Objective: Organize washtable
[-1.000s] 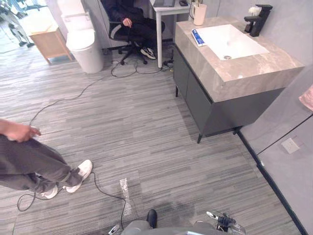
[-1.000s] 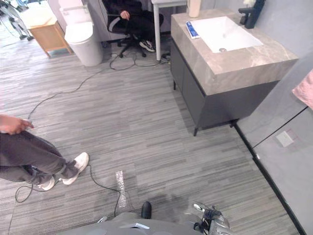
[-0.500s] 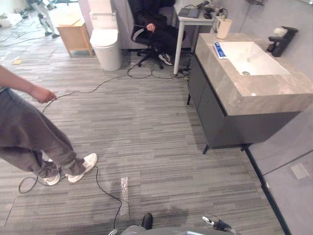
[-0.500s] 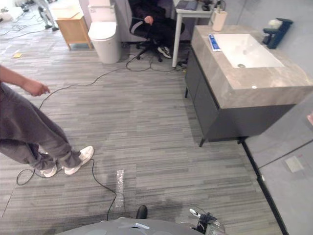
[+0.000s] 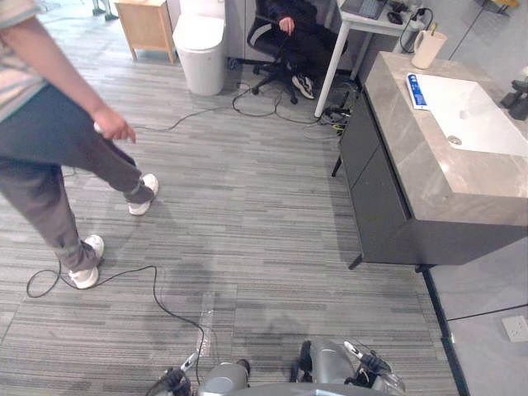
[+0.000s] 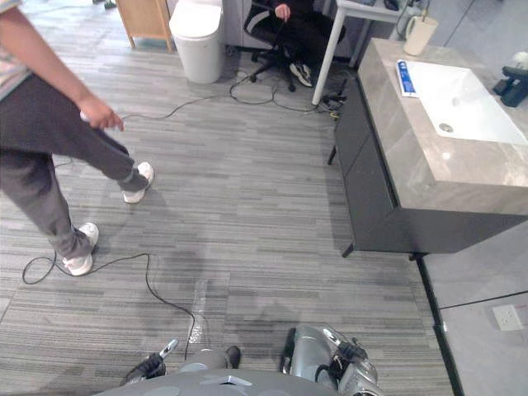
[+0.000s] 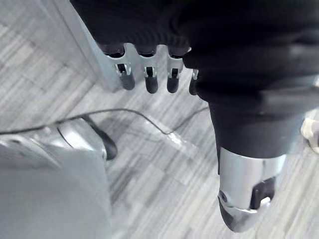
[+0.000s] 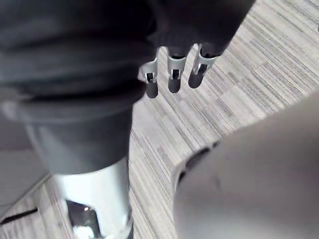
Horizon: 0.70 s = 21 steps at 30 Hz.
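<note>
The washtable stands at the right, a stone counter on a dark cabinet with a white sink set into it. A blue and white tube lies on the counter left of the sink. A cream cup stands at the far corner, and a black tap sits behind the sink. My left hand hangs over the striped floor with straight fingers and holds nothing. My right hand also hangs beside my body, fingers straight and empty. Both are well short of the washtable.
A person stands on the left, one foot lifted, with a cable trailing over the floor. Another person sits on a chair at the back beside a white desk. A toilet and a wooden cabinet stand behind.
The camera has turned, so the washtable sits further right and closer. The standing person has stepped farther away and lifted a leg. Both hands still hang empty.
</note>
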Available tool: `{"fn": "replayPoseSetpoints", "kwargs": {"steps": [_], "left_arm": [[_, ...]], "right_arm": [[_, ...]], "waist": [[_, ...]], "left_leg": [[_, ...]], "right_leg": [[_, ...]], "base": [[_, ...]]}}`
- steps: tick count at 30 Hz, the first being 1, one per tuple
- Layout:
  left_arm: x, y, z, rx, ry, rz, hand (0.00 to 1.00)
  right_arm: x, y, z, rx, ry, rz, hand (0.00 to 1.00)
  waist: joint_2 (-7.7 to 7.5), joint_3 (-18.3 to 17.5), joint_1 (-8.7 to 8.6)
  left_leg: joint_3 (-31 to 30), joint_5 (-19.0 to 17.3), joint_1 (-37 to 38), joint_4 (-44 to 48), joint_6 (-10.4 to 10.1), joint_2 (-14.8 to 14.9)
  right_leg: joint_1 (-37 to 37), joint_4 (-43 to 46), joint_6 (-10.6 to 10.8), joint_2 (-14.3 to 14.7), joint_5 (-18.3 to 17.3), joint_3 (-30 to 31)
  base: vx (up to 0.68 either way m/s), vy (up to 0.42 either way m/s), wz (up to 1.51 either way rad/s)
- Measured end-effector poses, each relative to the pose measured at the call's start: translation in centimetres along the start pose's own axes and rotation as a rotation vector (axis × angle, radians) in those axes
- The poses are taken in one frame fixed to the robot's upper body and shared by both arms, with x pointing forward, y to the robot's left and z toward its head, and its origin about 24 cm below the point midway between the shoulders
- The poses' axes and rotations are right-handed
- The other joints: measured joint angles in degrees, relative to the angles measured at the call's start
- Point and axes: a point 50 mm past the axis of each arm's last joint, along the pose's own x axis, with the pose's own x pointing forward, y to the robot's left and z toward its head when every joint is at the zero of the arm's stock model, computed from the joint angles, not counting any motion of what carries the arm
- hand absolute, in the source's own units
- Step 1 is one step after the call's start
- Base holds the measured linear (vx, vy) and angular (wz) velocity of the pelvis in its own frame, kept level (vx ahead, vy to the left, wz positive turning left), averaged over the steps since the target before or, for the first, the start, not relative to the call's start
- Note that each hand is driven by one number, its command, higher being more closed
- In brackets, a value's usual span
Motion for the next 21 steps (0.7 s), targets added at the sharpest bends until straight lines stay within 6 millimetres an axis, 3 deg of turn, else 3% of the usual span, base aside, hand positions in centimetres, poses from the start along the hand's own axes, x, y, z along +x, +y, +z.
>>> {"fn": "replayPoseSetpoints", "kwargs": {"steps": [1, 3, 4, 5, 6, 7, 8, 9, 10, 11, 12, 14, 15, 17, 18, 19, 20, 21], "left_arm": [[0.0, -0.8, 0.4, -0.01, -0.011, -0.019, 0.0], [0.1, -1.7, 1.0, 0.003, -0.032, -0.044, 0.0], [-0.1, -2.4, 0.6, 0.01, -0.022, -0.058, 0.0], [-0.2, -2.0, -0.2, -0.014, 0.0, -0.043, 0.0], [-0.2, -2.1, -0.5, -0.028, 0.011, -0.043, 0.0], [-0.4, -1.9, -1.1, -0.069, 0.028, -0.033, 0.0], [-0.5, -1.7, -1.9, -0.092, 0.049, -0.023, 0.0], [-0.6, -1.5, -2.2, -0.092, 0.056, -0.019, 0.0], [-0.6, -1.3, -1.8, -0.104, 0.037, -0.016, 0.0], [-0.5, -1.2, -1.0, -0.1, 0.008, -0.015, 0.0], [-0.5, -1.1, -1.0, -0.101, 0.005, -0.013, 0.0], [-0.5, -1.0, -0.8, -0.117, -0.005, -0.009, 0.0], [-0.6, -1.0, -1.5, -0.119, 0.013, -0.001, 0.0], [-0.8, -0.6, -2.3, -0.116, 0.036, 0.014, 0.0], [-1.0, 0.2, -3.4, -0.111, 0.065, 0.042, 0.0], [-1.1, 0.8, -4.0, -0.114, 0.082, 0.061, 0.0], [-1.3, 2.0, -4.9, -0.116, 0.117, 0.103, 0.0], [-1.2, 2.4, -4.6, -0.112, 0.117, 0.114, 0.0]], "right_arm": [[-0.1, -0.8, -0.6, 0.031, 0.018, -0.029, 0.0], [-0.2, -1.9, -1.4, 0.08, 0.042, -0.069, 0.0], [-0.4, -2.7, -2.2, 0.093, 0.068, -0.092, 0.0], [-0.4, -3.4, -2.2, 0.096, 0.068, -0.108, 0.0], [-0.4, -3.4, -1.9, 0.092, 0.06, -0.108, 0.0], [-0.3, -3.1, -1.4, 0.093, 0.043, -0.1, 0.0], [-0.2, -2.7, -0.5, 0.086, 0.014, -0.084, 0.0], [-0.1, -2.2, 0.0, 0.073, -0.002, -0.066, 0.0], [0.0, -0.6, 0.7, 0.039, -0.021, -0.017, 0.0], [0.1, 1.0, 1.5, 0.009, -0.042, 0.027, 0.0], [0.0, 1.7, 2.0, -0.005, -0.057, 0.048, 0.0], [0.0, 3.3, 3.3, -0.037, -0.098, 0.092, 0.0], [-0.2, 4.4, 4.9, -0.047, -0.155, 0.117, 0.0], [-0.3, 4.8, 5.3, -0.057, -0.176, 0.127, 0.0], [-0.4, 5.1, 4.9, -0.052, -0.166, 0.133, 0.0], [-0.4, 4.9, 4.3, -0.051, -0.151, 0.124, 0.0], [-0.4, 4.7, 3.1, -0.047, -0.114, 0.118, 0.0], [-0.4, 4.5, 2.9, -0.042, -0.106, 0.112, 0.0]], "waist": [[0.12, 0.08, -0.26], [0.72, -0.17, -1.82], [1.65, -0.63, -2.59], [3.86, -1.68, -2.69], [4.52, -1.81, -2.83], [5.09, -1.86, -2.4], [6.28, -1.56, -1.57], [6.71, -1.32, -1.09], [6.41, -0.83, 0.12], [5.4, -0.26, 1.23], [4.98, -0.2, 1.54], [4.23, -0.2, 2.14], [5.44, -0.51, 3.13], [6.01, -0.76, 3.89], [5.85, -1.06, 4.39], [5.18, -1.86, 5.0], [3.07, -3.62, 5.68], [1.51, -3.58, 5.49]], "left_leg": [[-1.15, -1.84, 0.16, 0.43, -0.69, 0.0], [-4.68, -5.37, 0.59, 2.84, -0.27, 0.12], [-6.22, -8.41, 1.42, 4.53, -1.49, 1.71], [-5.67, -10.7, 1.17, 10.91, -4.91, 4.3], [-4.42, -11.04, -1.18, 17.26, -5.98, 5.04], [-2.31, -8.27, -4.87, 29.01, -10.53, 5.36], [-0.71, -1.36, -9.3, 41.89, -13.31, 6.18], [0.44, -0.99, -11.02, 47.14, -13.0, 6.76], [3.77, -2.11, -14.68, 54.48, -11.11, 7.24], [7.39, -2.97, -18.61, 55.75, -9.67, 7.35], [9.31, -3.38, -20.67, 54.41, -8.95, 7.5], [15.37, -3.82, -25.75, 44.19, -7.92, 8.29], [18.3, -2.0, -28.11, 27.82, -7.35, 7.8], [17.67, 2.38, -27.97, 15.38, -7.33, 6.7], [16.23, 9.96, -27.15, 6.19, -6.55, 5.34], [16.45, 13.95, -26.76, 6.94, -5.61, 5.02], [17.65, 15.65, -26.66, 9.55, -2.86, 3.28], [18.62, 14.33, -25.81, 10.72, -1.99, 2.28]], "right_leg": [[0.67, -7.53, -0.29, 1.14, 0.29, 0.03], [1.12, -9.69, -1.66, 1.43, 0.99, 0.68], [2.53, -9.42, -4.59, 2.55, 2.19, -0.72], [4.47, -9.25, -8.47, 5.45, 0.54, -2.77], [5.15, -8.68, -9.33, 6.42, -0.76, -3.23], [7.21, -8.19, -11.13, 8.02, -2.65, -3.44], [11.76, -10.19, -12.4, 10.65, -4.02, -2.5], [14.18, -11.18, -12.98, 11.95, -4.38, -1.73], [18.67, -13.66, -13.81, 13.29, -4.92, 0.56], [22.65, -15.97, -13.81, 13.25, -4.92, 2.52], [24.55, -17.48, -13.76, 13.02, -4.9, 3.22], [30.29, -21.99, -11.72, 11.94, -5.12, 4.27], [33.91, -22.75, -8.39, 10.94, -6.52, 6.11], [36.16, -22.39, -6.62, 10.21, -7.56, 8.04], [39.22, -22.21, -5.92, 9.5, -7.96, 10.48], [39.65, -21.48, -5.79, 8.68, -8.01, 11.49], [38.7, -16.97, -5.58, 6.13, -7.89, 13.18], [37.23, -12.56, -4.1, 4.56, -6.95, 13.78]], "base": [[0.17, -0.232, 0.73], [0.4, -0.364, 1.02], [0.62, -0.513, 0.83], [0.64, -0.507, 0.62], [0.64, -0.503, 0.12], [0.51, -0.423, -0.2], [0.47, -0.4, -0.37], [0.35, -0.265, -0.5], [0.22, -0.163, -0.56], [0.14, -0.113, -0.52], [0.0, -0.056, -0.43], [0.11, -0.036, -0.41], [0.45, -0.062, -0.54], [0.62, -0.055, -0.64], [0.63, 0.001, -0.68], [0.8, 0.013, -0.75], [0.63, 0.008, -0.41], [0.73, -0.003, -0.27]]}}
